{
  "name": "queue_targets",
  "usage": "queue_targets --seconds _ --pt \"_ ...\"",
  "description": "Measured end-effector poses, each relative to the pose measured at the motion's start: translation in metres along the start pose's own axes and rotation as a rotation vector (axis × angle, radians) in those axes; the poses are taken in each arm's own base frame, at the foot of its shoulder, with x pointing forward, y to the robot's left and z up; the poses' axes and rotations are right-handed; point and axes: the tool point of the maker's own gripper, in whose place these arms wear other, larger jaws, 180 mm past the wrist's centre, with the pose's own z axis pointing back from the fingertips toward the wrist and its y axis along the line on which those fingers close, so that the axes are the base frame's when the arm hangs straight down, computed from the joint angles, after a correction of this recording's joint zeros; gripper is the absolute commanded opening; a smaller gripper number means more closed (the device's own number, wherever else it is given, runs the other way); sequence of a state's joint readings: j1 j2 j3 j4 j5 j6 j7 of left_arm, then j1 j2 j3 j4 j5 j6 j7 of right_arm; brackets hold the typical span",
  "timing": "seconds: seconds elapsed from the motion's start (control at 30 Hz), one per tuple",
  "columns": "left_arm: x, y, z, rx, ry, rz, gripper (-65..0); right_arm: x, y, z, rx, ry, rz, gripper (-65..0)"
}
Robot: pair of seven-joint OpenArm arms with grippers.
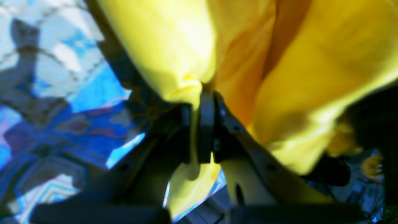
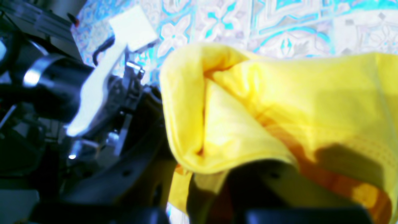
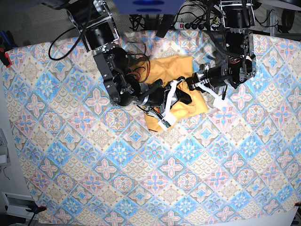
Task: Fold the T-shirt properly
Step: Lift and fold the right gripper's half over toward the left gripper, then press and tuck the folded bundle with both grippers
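Working left to right across the T-shirt (image 3: 176, 87), which lies bunched on the patterned cloth (image 3: 94, 155) near its far edge: your right claw (image 3: 181, 99) sits at the shirt's left part, clenched on a rolled hem, and your left claw (image 1: 202, 124) at its right is pinching a fold tight. Keep the left claw's pinch firm, open the right claw to take a new grip, and draw the fabric taut before laying it over, so nothing bunches underneath.

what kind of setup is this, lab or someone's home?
Probably a lab robot workcell, not a home. A table draped in a diamond-patterned cloth carries two arms mounted at its far edge, both over a yellow T-shirt. A power strip and loose cables lie behind the arms.
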State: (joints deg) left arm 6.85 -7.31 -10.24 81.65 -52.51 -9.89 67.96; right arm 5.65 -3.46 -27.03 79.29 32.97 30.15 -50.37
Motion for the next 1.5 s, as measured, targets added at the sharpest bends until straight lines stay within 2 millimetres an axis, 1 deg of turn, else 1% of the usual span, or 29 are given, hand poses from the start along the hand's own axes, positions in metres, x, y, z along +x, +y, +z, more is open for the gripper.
queue_targets --seconds 0.07,0.1,0.17,0.23,0.33,0.4,0.43,0.5,0.57,0.67,0.73,0.83,0.93,1.03,1.1,1.13,1.2,1.27,1.37,1.4,1.5 --pt "0.0 0.0 0.0 0.001 -0.001 0.001 -65.0 -0.004 0.001 -0.001 0.0 0.012 0.002 -64.3" --pt "0.0 0.001 0.0 0.001 -0.001 0.001 -65.0 -0.005 0.003 -0.002 0.005 0.019 0.011 -63.1" --pt "0.0 0.0 0.0 0.001 -0.002 0.001 -65.0 -0.002 0.007 -0.005 0.016 0.029 0.035 -58.9" --pt "0.0 0.001 0.0 0.001 -0.001 0.002 -65.0 0.006 0.009 -0.006 0.022 0.01 0.045 -52.7" --pt "0.0 0.001 0.0 0.002 -0.002 0.001 -65.0 0.01 0.008 -0.004 0.018 -0.003 0.049 -44.8" --pt "-0.001 0.001 0.0 0.002 0.0 0.002 -65.0 0.009 0.008 -0.003 0.016 0.0 0.047 -41.2" --pt "-0.001 0.001 0.0 0.002 0.001 0.003 -65.0 0.009 0.007 -0.003 0.015 -0.002 0.045 -40.7" --pt "-0.001 0.001 0.0 0.002 0.0 0.003 -65.0 0.012 0.003 0.0 0.005 -0.017 0.031 -40.7" --pt "-0.001 0.002 0.001 0.003 0.0 0.003 -65.0 0.02 -0.004 0.006 -0.016 -0.047 0.018 -40.7" --pt "0.0 0.002 0.001 0.004 -0.001 0.003 -65.0 0.035 -0.025 0.023 -0.07 -0.113 -0.01 -40.7" --pt "-0.001 0.004 0.002 0.008 0.0 0.002 -65.0 0.04 -0.04 0.033 -0.105 -0.143 -0.032 -40.7" --pt "0.001 0.007 0.005 0.017 0.001 -0.004 -65.0 0.028 -0.061 0.051 -0.164 -0.144 -0.061 -40.8" --pt "0.001 0.008 0.005 0.017 0.0 -0.003 -65.0 0.018 -0.072 0.071 -0.209 -0.165 -0.051 -40.8" --pt "0.001 0.008 0.005 0.018 0.001 -0.003 -65.0 0.007 -0.08 0.08 -0.233 -0.16 -0.049 -40.8" --pt "0.001 0.008 0.005 0.018 0.001 -0.003 -65.0 -0.005 -0.082 0.083 -0.242 -0.136 -0.063 -41.4" --pt "0.001 0.007 0.005 0.018 0.002 -0.004 -65.0 -0.013 -0.081 0.083 -0.242 -0.125 -0.072 -42.9" --pt "0.001 0.007 0.004 0.017 0.003 -0.005 -65.0 -0.028 -0.076 0.081 -0.235 -0.104 -0.097 -47.7" --pt "0.001 0.006 0.004 0.014 0.002 -0.005 -65.0 -0.04 -0.072 0.078 -0.226 -0.083 -0.112 -52.8" --pt "0.001 0.005 0.004 0.014 0.002 -0.007 -65.0 -0.044 -0.067 0.074 -0.212 -0.07 -0.11 -57.7" --pt "0.002 0.006 0.004 0.015 0.002 -0.007 -65.0 -0.043 -0.062 0.071 -0.201 -0.066 -0.096 -58.3" --pt "0.002 0.005 0.004 0.014 0.001 -0.009 -65.0 -0.05 -0.043 0.056 -0.159 0.015 -0.004 -58.2"
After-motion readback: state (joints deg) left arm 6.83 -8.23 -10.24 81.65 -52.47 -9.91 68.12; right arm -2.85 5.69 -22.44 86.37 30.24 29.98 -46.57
